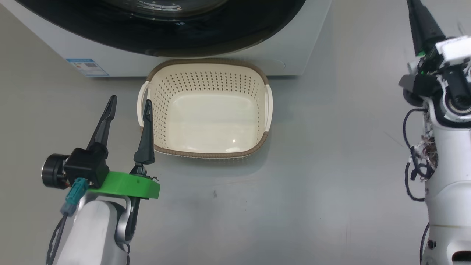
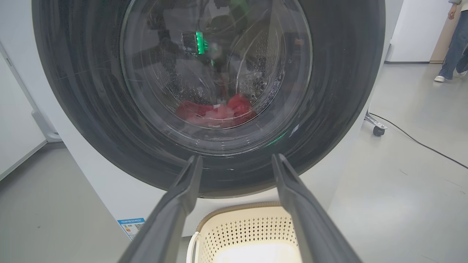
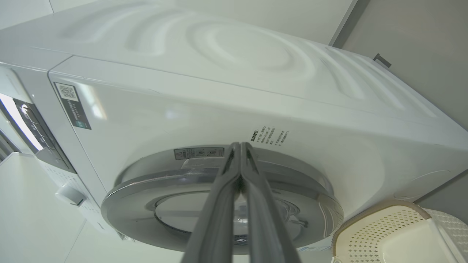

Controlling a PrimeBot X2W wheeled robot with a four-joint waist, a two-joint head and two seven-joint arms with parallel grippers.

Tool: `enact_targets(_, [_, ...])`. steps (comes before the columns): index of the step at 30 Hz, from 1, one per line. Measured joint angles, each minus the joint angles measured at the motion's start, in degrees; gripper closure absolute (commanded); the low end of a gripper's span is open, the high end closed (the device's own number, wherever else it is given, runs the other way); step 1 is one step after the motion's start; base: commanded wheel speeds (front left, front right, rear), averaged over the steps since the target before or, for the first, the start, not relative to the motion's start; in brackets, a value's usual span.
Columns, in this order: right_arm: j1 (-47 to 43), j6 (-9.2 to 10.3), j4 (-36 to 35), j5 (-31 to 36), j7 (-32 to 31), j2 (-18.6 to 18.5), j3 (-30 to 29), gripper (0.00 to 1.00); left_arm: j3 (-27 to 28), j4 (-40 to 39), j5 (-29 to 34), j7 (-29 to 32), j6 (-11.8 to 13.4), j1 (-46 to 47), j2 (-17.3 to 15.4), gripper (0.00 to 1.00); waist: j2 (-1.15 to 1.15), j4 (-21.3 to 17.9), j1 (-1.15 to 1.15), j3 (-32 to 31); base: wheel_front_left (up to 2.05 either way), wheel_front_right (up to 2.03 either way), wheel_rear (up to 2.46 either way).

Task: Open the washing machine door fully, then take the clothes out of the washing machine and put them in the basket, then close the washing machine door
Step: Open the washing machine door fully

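The basket [image 1: 209,79] on the floor [image 1: 312,184] before the washing machine [image 1: 294,44] is empty; red clothes [image 2: 215,111] lie behind the black-rimmed washing machine door [image 2: 73,109]. My left hand [image 1: 130,100] is wide, my right hand [image 3: 240,146] closed.

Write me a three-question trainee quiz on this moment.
1. True or false: the basket is empty.
2. Where are the red clothes? A) in the basket B) behind the washing machine door glass C) on the floor
3. Fill in: the right hand is shut; the left hand is ___.
Key: 1 true; 2 B; 3 open.
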State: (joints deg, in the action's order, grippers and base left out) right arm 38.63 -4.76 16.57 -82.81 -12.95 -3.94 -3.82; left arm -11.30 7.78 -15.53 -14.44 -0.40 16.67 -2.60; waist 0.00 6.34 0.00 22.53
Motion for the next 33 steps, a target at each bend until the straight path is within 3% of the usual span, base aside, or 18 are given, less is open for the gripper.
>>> enact_targets(19, [18.63, 5.46, 3.09, -2.38, -13.74, -6.05, 3.79, 1.00, -2.12, -0.21, -0.10, 0.00, -1.20, 6.03, 0.79, 0.00, 0.00, 5.39, 0.00, 9.48, 0.00, 0.00, 0.00])
enact_targets(33, [24.57, 6.01, 7.97, -3.23, -18.29, -6.61, 5.58, 1.00, -3.63, -0.11, -2.75, 0.00, -0.96, 7.83, 1.10, 0.00, 0.00, 8.92, 0.00, 12.36, 0.00, 0.00, 0.00])
